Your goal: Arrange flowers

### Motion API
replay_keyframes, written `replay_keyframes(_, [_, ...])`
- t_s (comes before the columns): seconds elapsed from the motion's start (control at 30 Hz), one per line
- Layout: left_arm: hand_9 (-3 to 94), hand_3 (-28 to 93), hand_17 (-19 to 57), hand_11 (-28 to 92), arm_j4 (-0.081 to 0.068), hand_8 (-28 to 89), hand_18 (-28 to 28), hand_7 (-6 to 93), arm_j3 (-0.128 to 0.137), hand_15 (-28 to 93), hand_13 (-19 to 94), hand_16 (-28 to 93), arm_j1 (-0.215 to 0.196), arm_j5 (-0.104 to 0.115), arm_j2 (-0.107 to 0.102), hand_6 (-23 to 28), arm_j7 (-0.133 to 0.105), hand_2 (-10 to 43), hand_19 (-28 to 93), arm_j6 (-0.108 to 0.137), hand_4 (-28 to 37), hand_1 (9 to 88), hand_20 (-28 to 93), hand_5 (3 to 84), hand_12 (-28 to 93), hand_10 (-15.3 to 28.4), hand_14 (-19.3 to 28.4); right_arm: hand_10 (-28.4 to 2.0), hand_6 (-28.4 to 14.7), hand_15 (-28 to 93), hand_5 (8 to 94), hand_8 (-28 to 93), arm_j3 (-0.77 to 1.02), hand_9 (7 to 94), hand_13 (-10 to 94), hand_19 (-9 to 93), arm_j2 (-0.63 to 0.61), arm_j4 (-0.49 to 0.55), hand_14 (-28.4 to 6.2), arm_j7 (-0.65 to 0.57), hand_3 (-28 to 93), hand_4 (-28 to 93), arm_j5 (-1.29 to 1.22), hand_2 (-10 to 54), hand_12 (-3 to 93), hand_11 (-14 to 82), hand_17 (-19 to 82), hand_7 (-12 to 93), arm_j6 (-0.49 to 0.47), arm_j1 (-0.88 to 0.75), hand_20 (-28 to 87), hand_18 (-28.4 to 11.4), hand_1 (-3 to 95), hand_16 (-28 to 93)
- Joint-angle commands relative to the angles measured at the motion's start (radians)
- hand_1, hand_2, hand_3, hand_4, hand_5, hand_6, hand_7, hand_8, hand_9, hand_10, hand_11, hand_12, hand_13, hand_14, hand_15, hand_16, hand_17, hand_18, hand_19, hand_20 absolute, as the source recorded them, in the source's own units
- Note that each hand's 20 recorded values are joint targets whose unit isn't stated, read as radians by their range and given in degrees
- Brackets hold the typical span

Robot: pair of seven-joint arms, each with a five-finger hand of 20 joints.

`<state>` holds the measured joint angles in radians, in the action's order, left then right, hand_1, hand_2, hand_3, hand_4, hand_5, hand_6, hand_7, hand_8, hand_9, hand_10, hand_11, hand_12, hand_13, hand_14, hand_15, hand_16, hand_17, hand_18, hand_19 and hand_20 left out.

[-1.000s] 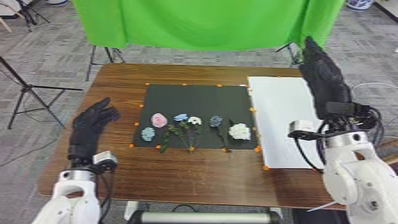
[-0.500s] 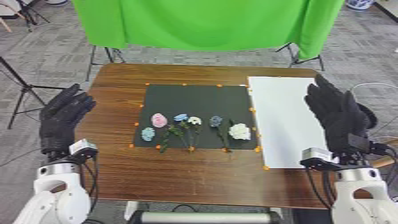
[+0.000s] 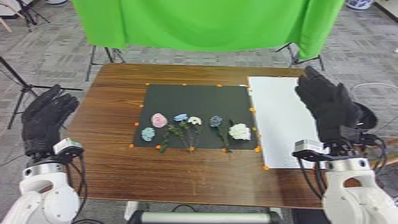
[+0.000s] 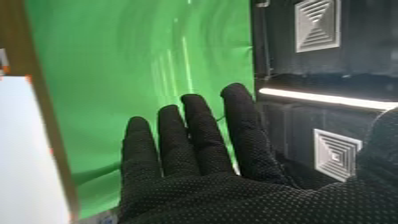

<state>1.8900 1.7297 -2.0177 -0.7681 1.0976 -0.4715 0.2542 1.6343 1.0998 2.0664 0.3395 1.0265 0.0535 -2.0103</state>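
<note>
The ruffled white artificial bloom (image 3: 239,132) lies just inside the right edge of the flat black rectangular mat (image 3: 195,98), towards its near corner. The robot's right hand (image 3: 329,111), in its black fabric glove, is raised well out past that same edge, so the bloom is to its left and closer to the robot than its fingertips. Its fingers are straight and slightly fanned, holding nothing. The black-gloved left hand (image 3: 44,119) is off beyond the mat's left side, also straight-fingered and empty.

For that bloom, or the dusty-blue flower with a long green stem (image 3: 216,121) just left of it, the right arm looks the nearer choice. The blue flower's stem runs from its head down across the mat's near edge (a handy place to pinch, I'd say), roughly in line with the hand's fingers, though the hand must still tip well down.
</note>
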Motion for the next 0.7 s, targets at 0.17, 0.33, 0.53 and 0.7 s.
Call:
replay_keyframes(0.17, [52.2, 69, 25.6, 23, 0.01, -10, 13.9, 19.4, -0.016, 25, 48, -2, -0.013, -0.012, 0.008, -0.7, -0.029, 4.6, 8, -0.009, -11.5, 42.3, 41, 51.0, 10, 13.7, 15.9, -12.4, -1.1, 6, 40.4, -9, -0.033, 38.9, 24, 0, -0.101, 0.002, -9.1, 0.08, 80, -20, -0.061, 0.7, 7.5, 3.7, 14, 9, 0.058, -0.025, 20, -9.0, -0.5, 6])
replay_keyframes(0.33, [52.6, 70, 23.2, 23, 0.014, -10, 14.1, 19.2, -0.015, 33, 54, -2, -0.015, -0.008, 0.01, -0.8, -0.031, 3.1, 11, -0.006, -12.9, 40.6, 39, 51.1, 10, 13.6, 17.2, -12.4, -2.8, 6, 42.4, -9, -0.063, 34.8, 22, 0, -0.137, 0.001, -10.1, 0.099, 79, -21, -0.094, 0.9, 7.2, 2.5, 13, 7, 0.104, -0.013, 20, -9.7, -0.9, 6])
replay_keyframes(0.53, [55.5, 69, 22.6, 23, 0.009, -9, 13.8, 18.4, -0.028, 46, 62, -4, -0.001, -0.041, 0.002, -0.9, -0.048, 2.7, 11, 0.005, -12.8, 39.7, 37, 51.6, 11, 13.5, 17.8, -12.1, -2.7, 6, 42.2, -8, -0.047, 33.5, 21, 0, -0.106, 0.005, -11.2, 0.074, 79, -21, -0.065, 1.1, 7.3, 2.3, 12, 7, 0.096, -0.007, 21, -12.0, -1.4, 7])
replay_keyframes(0.7, [57.0, 70, 21.1, 24, 0.035, -9, 13.4, 18.7, -0.04, 37, 55, -3, -0.017, -0.134, 0.023, -0.7, -0.062, -0.4, 11, 0.043, -15.1, 36.0, 35, 51.8, 11, 14.2, 17.3, -12.0, -1.3, 5, 40.6, -8, -0.049, 33.7, 21, 0, -0.065, 0.009, -10.5, 0.046, 79, -21, -0.001, 1.2, 7.3, 2.4, 12, 8, 0.106, 0.013, 20, -11.9, -1.4, 7])
